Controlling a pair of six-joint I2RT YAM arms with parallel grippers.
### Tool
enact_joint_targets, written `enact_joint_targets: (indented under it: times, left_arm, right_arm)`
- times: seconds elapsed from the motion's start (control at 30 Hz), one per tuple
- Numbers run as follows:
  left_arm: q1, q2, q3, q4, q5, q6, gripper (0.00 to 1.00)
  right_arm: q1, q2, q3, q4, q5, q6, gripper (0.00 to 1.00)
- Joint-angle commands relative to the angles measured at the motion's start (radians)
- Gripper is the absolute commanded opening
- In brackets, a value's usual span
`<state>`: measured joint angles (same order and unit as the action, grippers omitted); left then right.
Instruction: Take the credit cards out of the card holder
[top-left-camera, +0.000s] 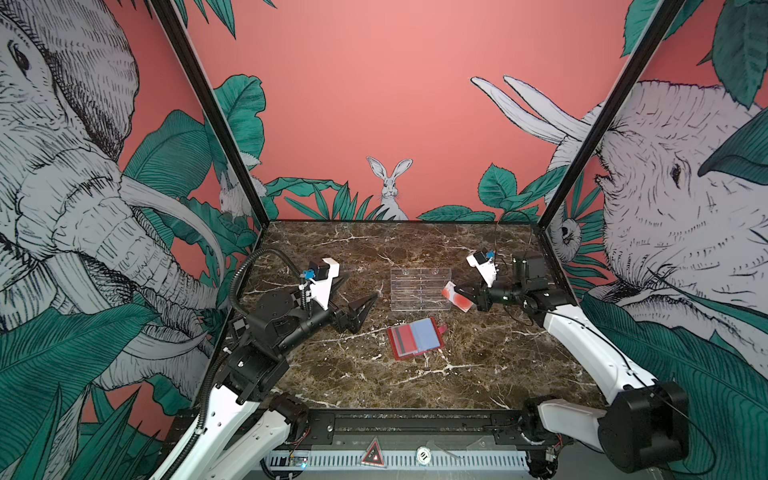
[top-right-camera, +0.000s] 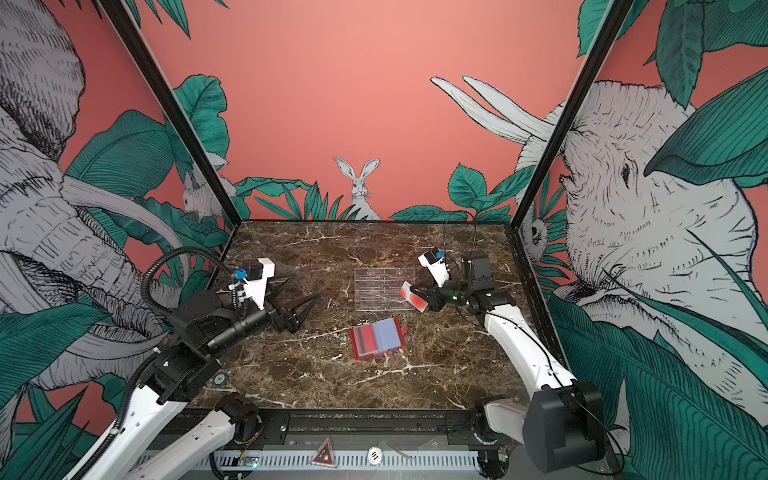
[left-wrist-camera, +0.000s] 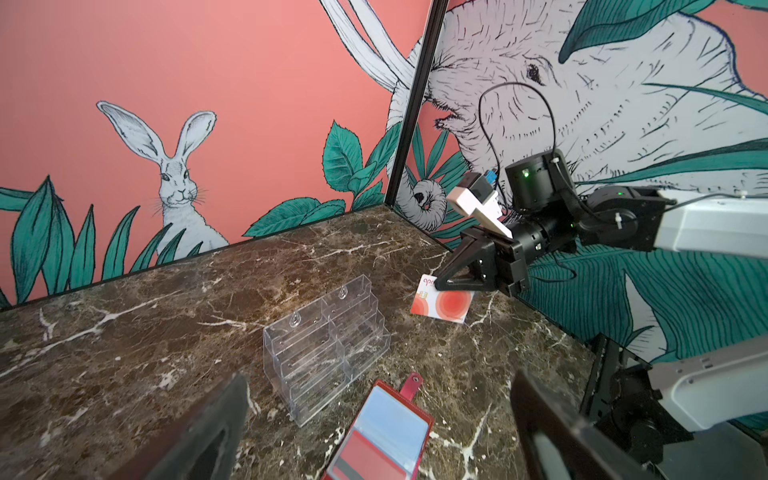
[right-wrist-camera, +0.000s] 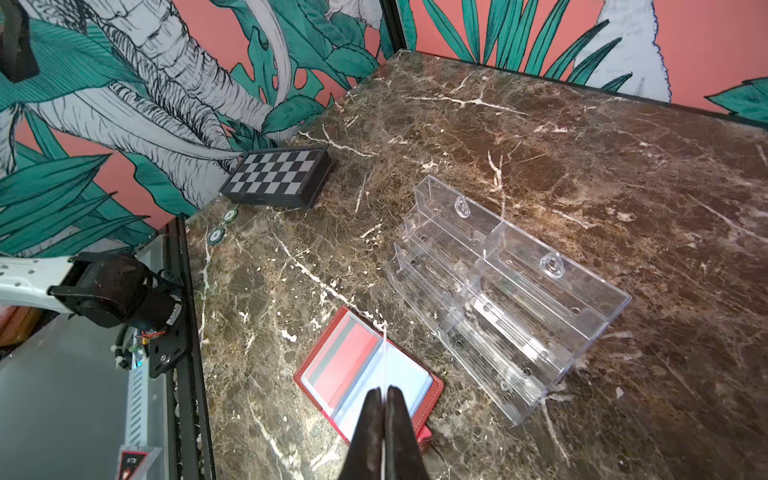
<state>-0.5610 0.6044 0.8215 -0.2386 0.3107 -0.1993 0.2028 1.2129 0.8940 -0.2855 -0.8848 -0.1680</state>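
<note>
Two arms reach over the dark brown marble table (top-left-camera: 332, 374) with white veins. The right gripper (top-left-camera: 457, 292) is closed tight on one corner of the white plastic card with a red-orange circle (top-left-camera: 460, 302). The right wrist view shows its two black fingers (right-wrist-camera: 372, 415) pressed together, with the thin edge of the card between them. This card is out of the holder and hangs tilted just beside the right end of the clear acrylic tiered stand (top-left-camera: 420, 289). Whether its low corner touches the marble, I cannot tell.

The left gripper (top-left-camera: 365, 311) has its jaws spread wide and holds nothing. It is above the table, to the left of the stand and of the holder, apart from both.

The small red leather-like card holder (top-left-camera: 394, 347) lies open and flat on the table, in front of the stand and between the two grippers. Its snap tab (top-left-camera: 443, 328) points to the right. Two cards sit inside its clear sleeves: the red card with a grey stripe (top-left-camera: 401, 343) on the left page and the pale blue card (top-left-camera: 424, 336) on the right page.

Seen only from the right wrist, a black-and-white chequered board (right-wrist-camera: 278, 176) lies flat close to the wall on the left arm's side. Two small round green chips (right-wrist-camera: 227, 215) lie just beside it.
</note>
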Motion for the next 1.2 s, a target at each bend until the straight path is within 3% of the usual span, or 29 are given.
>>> enact_joint_targets:
  times: [0.0,0.3,0.5,0.67,1.17]
  left_arm:
    - [0.004,-0.034,-0.023,-0.049,0.026,0.027,0.99]
    - [0.004,-0.061,-0.074,0.003,0.077,0.015,0.99]
    - [0.004,-0.045,-0.102,0.058,0.098,0.015,0.99]
    - [0.005,-0.015,-0.124,0.12,0.121,-0.003,0.99]
    - [0.004,0.127,-0.144,0.256,0.154,-0.025,0.99]
  right_arm:
    - [-0.005,0.022,0.046,-0.045,-0.046,-0.148,0.0]
    - [-0.006,0.095,0.174,-0.316,-0.073,-0.56,0.0]
    - [-0.012,0.177,0.283,-0.465,-0.054,-0.762,0.0]
    - [-0.019,0.291,0.41,-0.581,-0.031,-0.887,0.0]
    - [-0.019,0.712,0.835,-0.778,-0.116,-1.15,0.0]
